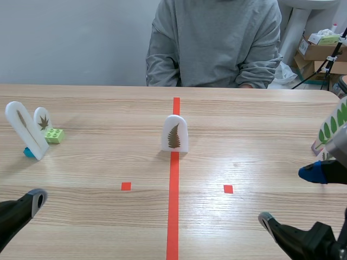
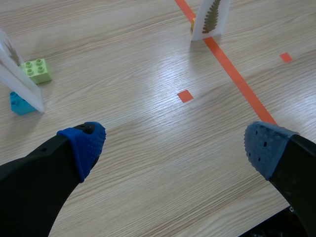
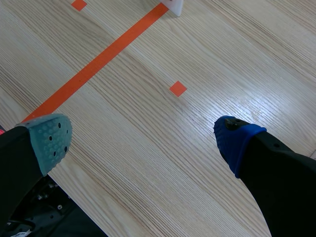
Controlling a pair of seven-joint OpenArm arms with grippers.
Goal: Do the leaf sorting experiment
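A white arched card with a brown fern leaf (image 1: 174, 134) stands upright on the red tape line at the table's middle; it also shows well ahead of my left gripper as the fern card (image 2: 211, 19). At the far left a tall card with a narrow leaf (image 1: 24, 130) stands on a blue brick (image 1: 28, 153). Beside it a small card with a star-shaped leaf (image 1: 42, 119) stands by a green brick (image 1: 54, 135). A card with a green leaf (image 1: 332, 125) is cut off at the right edge. My left gripper (image 2: 173, 145) is open over bare table. My right gripper (image 3: 142, 138) is open and empty too.
A person in a grey sweatshirt (image 1: 214, 43) sits across the table, hands out of sight. Cardboard boxes (image 1: 320, 51) stand behind the table at the back right. In the left wrist view the green brick (image 2: 37, 70) and blue brick (image 2: 19, 102) lie ahead and to the side.
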